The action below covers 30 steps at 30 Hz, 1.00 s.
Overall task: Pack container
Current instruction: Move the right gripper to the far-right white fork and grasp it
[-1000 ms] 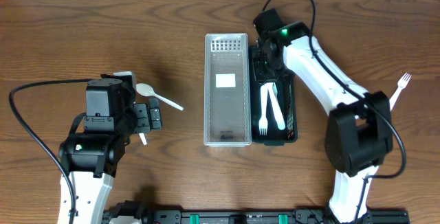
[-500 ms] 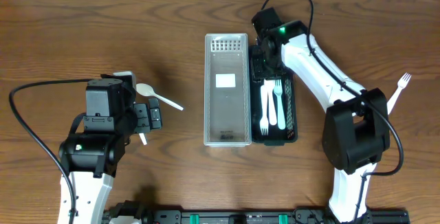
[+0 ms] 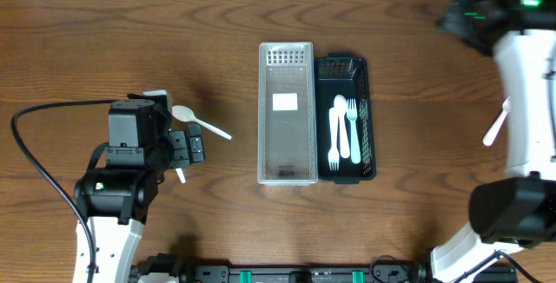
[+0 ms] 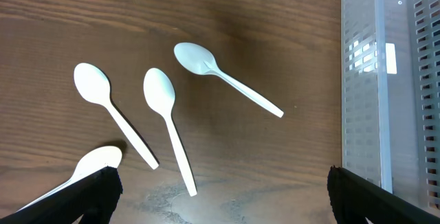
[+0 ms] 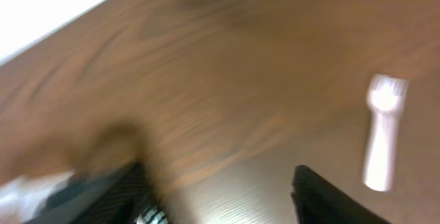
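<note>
The black slotted plastic container, part-filled with white cutlery, sits well left of the right gripper — jaws apart, empty — while a loose white plastic fork lies just ahead. Fetching it looks the step in hand: centre over the handle, lower, close.

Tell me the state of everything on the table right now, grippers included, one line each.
left gripper: open, empty, above the spoons.
right gripper: open, empty, view blurred.
clear container: upright, no cutlery inside.
black basket: upright beside the clear container, holding white cutlery.
white cutlery: lying flat in the basket.
spoons: four, loose and flat on the table.
fork: loose on the table, far right.
</note>
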Motion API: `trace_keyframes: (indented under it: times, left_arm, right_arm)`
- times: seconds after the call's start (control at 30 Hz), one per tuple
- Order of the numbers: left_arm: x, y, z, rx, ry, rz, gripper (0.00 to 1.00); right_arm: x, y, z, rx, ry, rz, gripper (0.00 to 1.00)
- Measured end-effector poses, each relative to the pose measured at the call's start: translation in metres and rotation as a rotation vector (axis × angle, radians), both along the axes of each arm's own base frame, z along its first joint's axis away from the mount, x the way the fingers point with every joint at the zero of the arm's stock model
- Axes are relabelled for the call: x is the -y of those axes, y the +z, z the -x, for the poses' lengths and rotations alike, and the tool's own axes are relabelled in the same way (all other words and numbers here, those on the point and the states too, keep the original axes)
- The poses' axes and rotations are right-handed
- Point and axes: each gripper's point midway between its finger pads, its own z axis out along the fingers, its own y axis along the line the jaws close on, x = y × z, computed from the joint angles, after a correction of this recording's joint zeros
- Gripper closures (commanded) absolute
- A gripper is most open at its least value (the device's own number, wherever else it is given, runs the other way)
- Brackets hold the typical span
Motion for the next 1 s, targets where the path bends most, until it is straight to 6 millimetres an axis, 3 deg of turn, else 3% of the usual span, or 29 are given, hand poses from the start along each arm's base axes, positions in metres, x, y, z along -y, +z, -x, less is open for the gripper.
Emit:
trace_keyframes:
  times: [0.07, 0.13, 0.33, 0.57, 0.8, 1.0]
  left_arm:
    - [0.000, 0.000, 0.000, 0.000, 0.000, 0.000, 0.02]
    - [0.000, 0.000, 0.000, 0.000, 0.000, 0.000, 0.02]
    - [0.000, 0.000, 0.000, 0.000, 0.000, 0.000, 0.02]
    - [0.000, 0.000, 0.000, 0.000, 0.000, 0.000, 0.02]
    - [0.000, 0.000, 0.000, 0.000, 0.000, 0.000, 0.02]
    - [0.000, 0.000, 0.000, 0.000, 0.000, 0.000, 0.02]
  right_arm:
    - [0.042, -0.013, 0.011, -0.026, -0.123, -0.021, 0.08]
    - [0.067, -0.029, 0.019, -0.061, -0.205, -0.045, 0.02]
    - [0.107, -0.101, 0.036, -0.202, -0.347, -0.112, 0.01]
    - [0.125, -0.177, 0.050, -0.352, -0.407, -0.175, 0.01]
    - [0.134, -0.211, 0.052, -0.401, -0.418, -0.195, 0.01]
    - [0.140, -0.221, 0.050, -0.402, -0.398, -0.190, 0.01]
